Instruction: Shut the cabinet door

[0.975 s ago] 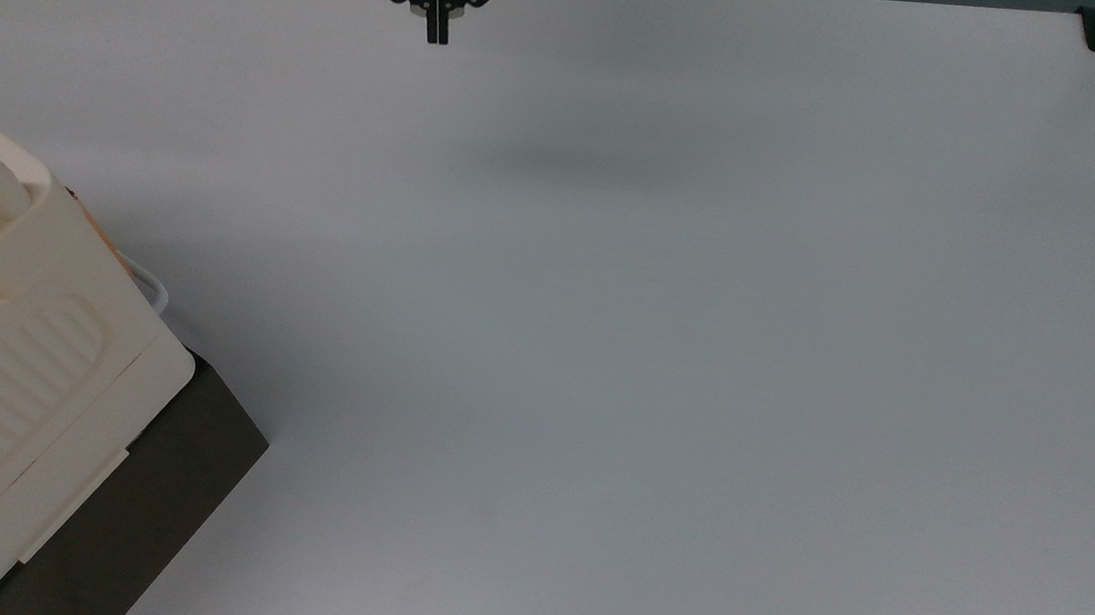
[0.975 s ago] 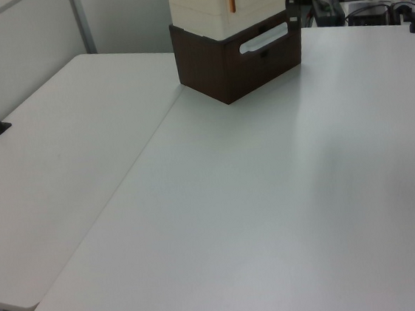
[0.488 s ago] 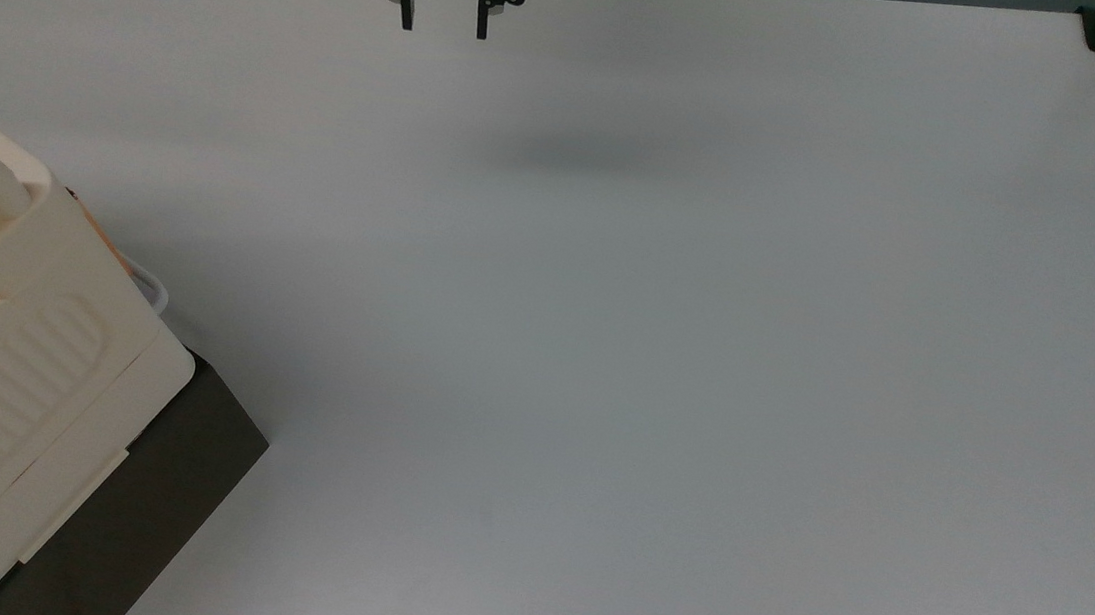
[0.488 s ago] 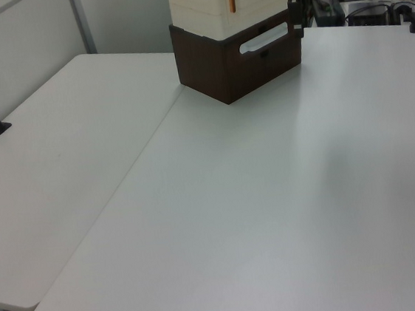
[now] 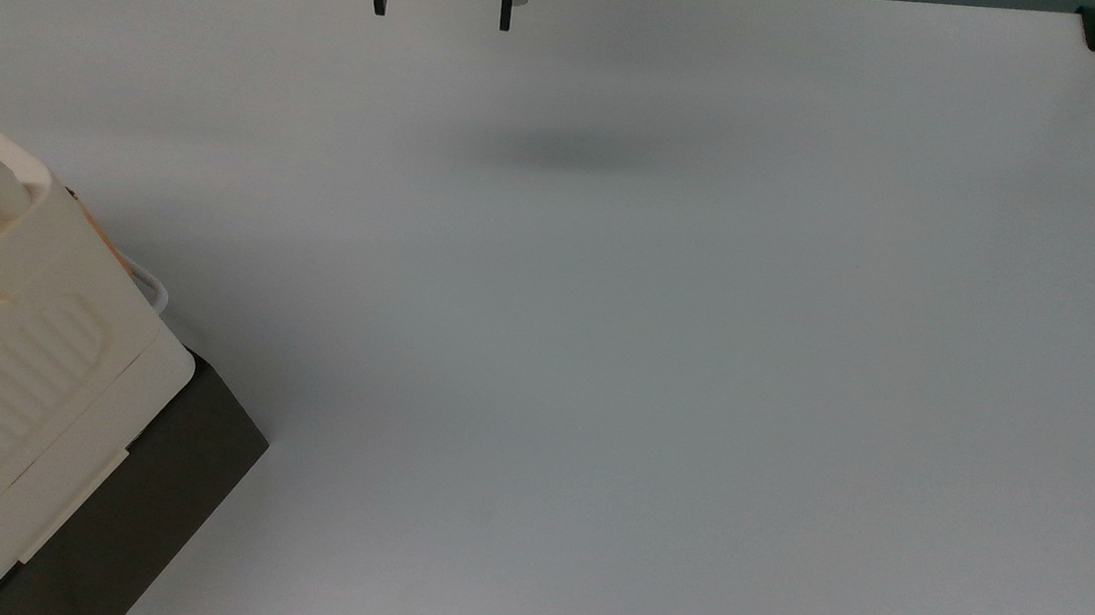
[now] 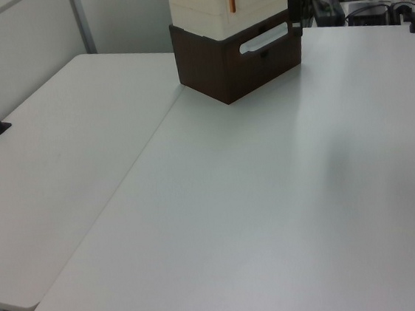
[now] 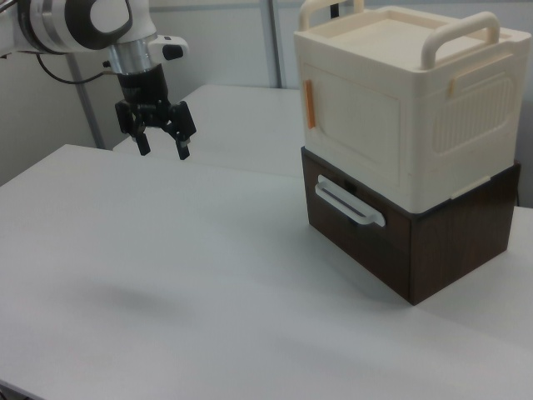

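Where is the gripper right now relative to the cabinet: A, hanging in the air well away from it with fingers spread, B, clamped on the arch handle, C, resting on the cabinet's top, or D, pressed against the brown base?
A: in the right view the gripper hangs above the table, fingers apart and holding nothing, far from the cabinet.

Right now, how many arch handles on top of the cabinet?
2: one at the front right edge of the cabinet top, one at the back left, in the right view's terms. None looks hidden.
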You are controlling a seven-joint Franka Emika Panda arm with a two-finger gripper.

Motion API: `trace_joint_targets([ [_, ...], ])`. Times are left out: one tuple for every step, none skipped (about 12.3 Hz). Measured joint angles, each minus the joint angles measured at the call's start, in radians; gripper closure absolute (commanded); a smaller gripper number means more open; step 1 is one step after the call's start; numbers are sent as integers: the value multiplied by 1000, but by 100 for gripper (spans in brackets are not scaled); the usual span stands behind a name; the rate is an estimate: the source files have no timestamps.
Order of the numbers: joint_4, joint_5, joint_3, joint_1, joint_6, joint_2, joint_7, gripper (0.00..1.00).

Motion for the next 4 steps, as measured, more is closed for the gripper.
trace_joint_targets([
  [0,0,0,0,0,0,0,0],
  [0,0,0,0,0,-1,0,0],
  [0,0,0,0,0,-1,5,0],
  [0,0,1,-1,0,-1,14,0],
])
